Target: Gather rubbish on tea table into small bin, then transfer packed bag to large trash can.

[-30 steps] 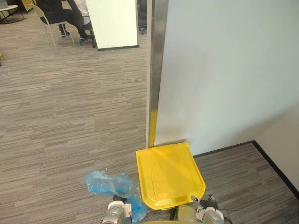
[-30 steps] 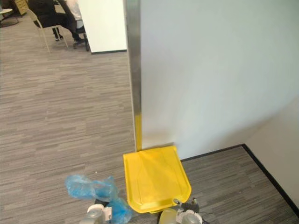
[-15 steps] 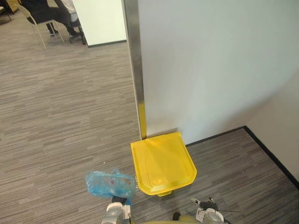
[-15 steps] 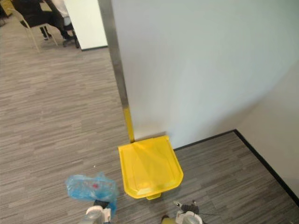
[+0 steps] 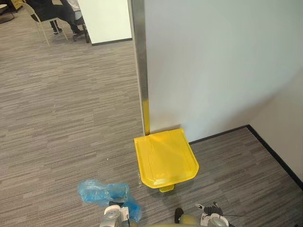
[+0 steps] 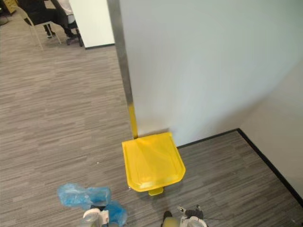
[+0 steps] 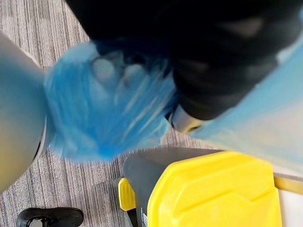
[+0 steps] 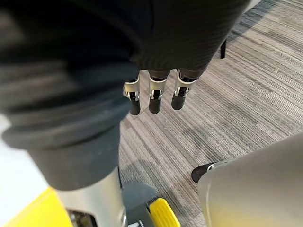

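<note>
My view pulled back; the yellow plastic trash can (image 5: 165, 158) ahead is shut, so dumping waits. Left hand (image 7: 213, 71) carries crumpled blue plastic bag (image 5: 102, 193), grip hidden; right hand (image 8: 154, 97) hangs empty, fingers straight.

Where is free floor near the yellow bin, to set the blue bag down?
Wide bare carpet lies left of the yellow bin and the metal post, beyond the blue bag. A narrower bare strip lies right of the bin, bordered by the white wall and black skirting. Tight only between bin and wall.
</note>
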Motion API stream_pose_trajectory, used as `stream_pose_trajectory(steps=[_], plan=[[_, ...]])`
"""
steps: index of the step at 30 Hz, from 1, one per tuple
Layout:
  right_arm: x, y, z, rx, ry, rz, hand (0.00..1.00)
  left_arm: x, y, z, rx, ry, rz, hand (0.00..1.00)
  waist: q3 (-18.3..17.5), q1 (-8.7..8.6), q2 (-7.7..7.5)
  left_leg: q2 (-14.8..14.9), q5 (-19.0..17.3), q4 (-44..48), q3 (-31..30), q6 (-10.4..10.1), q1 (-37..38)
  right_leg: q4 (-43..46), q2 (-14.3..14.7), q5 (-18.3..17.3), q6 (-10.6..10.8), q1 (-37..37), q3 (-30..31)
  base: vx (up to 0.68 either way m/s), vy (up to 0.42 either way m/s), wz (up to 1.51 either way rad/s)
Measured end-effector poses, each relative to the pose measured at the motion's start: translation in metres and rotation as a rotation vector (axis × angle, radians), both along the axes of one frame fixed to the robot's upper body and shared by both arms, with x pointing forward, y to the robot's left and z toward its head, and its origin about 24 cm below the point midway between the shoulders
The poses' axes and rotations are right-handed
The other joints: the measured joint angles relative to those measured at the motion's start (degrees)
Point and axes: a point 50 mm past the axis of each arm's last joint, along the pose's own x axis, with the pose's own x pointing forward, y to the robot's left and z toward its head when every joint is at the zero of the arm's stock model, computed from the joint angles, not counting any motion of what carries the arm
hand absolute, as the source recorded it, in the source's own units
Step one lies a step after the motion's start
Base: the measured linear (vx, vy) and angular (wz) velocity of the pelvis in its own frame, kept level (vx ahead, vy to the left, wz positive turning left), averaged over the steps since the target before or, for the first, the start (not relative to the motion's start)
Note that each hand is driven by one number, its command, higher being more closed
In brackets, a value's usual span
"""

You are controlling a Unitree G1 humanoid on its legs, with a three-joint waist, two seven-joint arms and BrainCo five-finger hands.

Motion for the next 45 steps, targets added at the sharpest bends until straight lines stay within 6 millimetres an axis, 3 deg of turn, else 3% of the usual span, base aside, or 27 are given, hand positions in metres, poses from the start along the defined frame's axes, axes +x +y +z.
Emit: stream_pose_trajectory(steps=[2,6,10,11,12,13,15,16,18,20,22,28,29,31,32,38,45], plan=[[-0.003,-0.002,0.0,-0.002,0.006,-0.013,0.0,-0.001,-0.001,-0.001,0.007,0.015,-0.032,1.0,-0.26,-1.28,0.27,-0.43,0.97,-1.22,0.3,-0.54,0.74,-0.85,-0.06,1.06,0.02,-0.23,0.6,0.18,0.065,-0.12],[-0.002,0.001,-0.001,0.005,0.009,-0.008,0.0,0.002,0.0,0.0,0.011,0.005,-0.034,1.0,0.92,-1.53,-0.93,-0.86,0.9,-1.03,2.38,-0.47,1.58,-1.45,0.05,2.62,0.13,-0.23,2.17,0.11,0.06,-0.32],[0.012,0.007,0.002,-0.011,-0.019,0.074,0.0,0.016,0.002,0.005,0.018,-0.034,-0.041,1.0,3.26,-1.83,-2.88,-1.96,-0.35,2.68,3.77,1.44,1.27,6.96,-1.32,2.8,0.42,-3.8,1.66,-0.03,0.039,-0.16],[0.013,0.008,0.003,-0.013,-0.018,0.088,0.0,0.019,-0.002,0.006,0.009,-0.046,-0.037,1.0,3.41,-1.47,-2.53,-1.17,-0.8,4.1,4.13,2.2,0.16,6.46,-1.88,2.75,1.03,-3.34,1.46,-0.09,0.021,0.09],[0.016,0.009,0.004,-0.012,-0.03,0.09,0.0,0.02,-0.004,0.007,0.001,-0.057,-0.03,1.0,3.62,-1.49,-2.06,-0.99,-1.02,4.38,3.98,2.29,-0.16,8.84,-2.24,1.07,0.4,-3.77,1.06,-0.08,0.013,0.32],[0.019,0.011,0.005,-0.011,-0.046,0.091,0.0,0.022,-0.003,0.009,0.004,-0.07,-0.024,1.0,3.55,-1.68,-2.85,-1.6,-1.21,4.15,3.39,2.08,-0.43,20.23,-3.48,-3.94,-0.31,-5.57,-0.02,-0.03,-0.003,0.44],[0.013,0.016,0.003,0.004,-0.031,0.084,0.0,0.018,0.001,0.009,0.013,-0.072,-0.017,1.0,2.96,-0.92,-3.66,-1.84,-1.12,4.23,2.01,1.77,-0.37,24.61,-4.07,-7.28,-0.01,-2.95,0.08,0.01,-0.089,0.51],[0.01,0.018,0.002,0.011,-0.026,0.081,0.0,0.016,0.005,0.009,0.011,-0.077,0.023,1.0,2.08,0.52,-4.38,-1.56,-1.32,5.33,2.26,1.26,-1.17,18.34,-3.52,-8.81,0.66,-0.47,-0.19,0.0,-0.145,0.08],[0.021,0.021,0.005,0.015,-0.054,0.087,0.0,0.016,0.007,0.009,0.002,-0.081,0.06,1.0,1.17,1.97,-2.64,-0.56,-1.25,6.2,2.45,0.99,-3.67,8.49,-1.85,-8.93,0.41,2.42,-0.47,-0.05,-0.118,-0.45],[0.026,0.019,0.006,0.012,-0.058,0.085,0.0,0.011,-0.001,0.006,-0.022,-0.054,0.065,1.0,1.67,0.97,-0.45,0.22,-0.32,6.0,1.29,-0.07,-4.68,4.85,-0.92,-7.62,-0.63,3.51,-1.24,-0.11,-0.12,-0.03],[0.021,0.016,0.005,0.014,-0.052,0.057,0.0,0.009,-0.006,0.005,-0.036,-0.05,0.074,1.0,1.56,0.95,-0.28,0.29,0.05,6.1,-0.15,-0.34,-4.26,4.8,-0.9,-7.63,-0.69,4.75,-2.5,-0.11,-0.086,0.34],[0.018,0.017,0.003,0.012,-0.038,0.073,0.0,0.008,0.001,0.005,-0.016,-0.05,0.098,1.0,1.16,0.95,-1.35,0.11,4.23,3.84,-3.38,-0.76,-6.64,5.08,-2.1,-6.7,-1.69,2.58,-6.26,-0.13,-0.027,0.3],[0.018,0.023,0.003,0.025,-0.039,0.076,0.0,0.011,0.001,0.006,-0.015,-0.056,0.096,1.0,1.2,0.76,-1.6,-0.05,4.24,4.21,-2.82,-0.24,-7.07,4.29,-2.63,-5.89,-1.66,2.28,-6.77,-0.12,0.012,0.11],[0.017,0.021,0.002,0.025,-0.034,0.068,0.0,0.011,0.001,0.006,-0.017,-0.057,0.095,1.0,1.45,0.8,-2.0,0.34,-1.13,12.8,-0.18,1.79,-8.32,4.28,-3.58,-5.2,-1.31,2.18,-6.93,-0.06,0.065,0.08],[0.017,0.018,0.003,0.018,-0.037,0.063,0.0,0.009,-0.004,0.005,-0.03,-0.05,0.096,1.0,0.81,0.34,-1.07,0.13,-2.22,11.16,0.78,1.03,-6.86,3.84,-3.59,-4.83,-0.31,2.59,-6.97,-0.07,0.099,0.08],[0.007,0.02,0.0,0.034,-0.019,0.023,0.0,0.002,0.004,0.003,-0.005,-0.03,0.082,1.0,-0.7,0.22,-1.87,-3.08,1.46,2.95,2.6,2.68,-3.81,-4.86,-4.66,0.88,1.32,5.46,-4.92,-0.05,0.116,-0.12],[0.002,0.012,-0.001,0.02,-0.004,0.003,0.0,-0.005,0.008,0.0,0.018,0.0,0.049,1.0,-0.78,0.23,-1.49,-3.78,1.42,1.26,4.99,2.7,-1.18,-7.41,-4.41,2.2,1.73,6.84,-2.17,0.01,0.05,-0.18]])
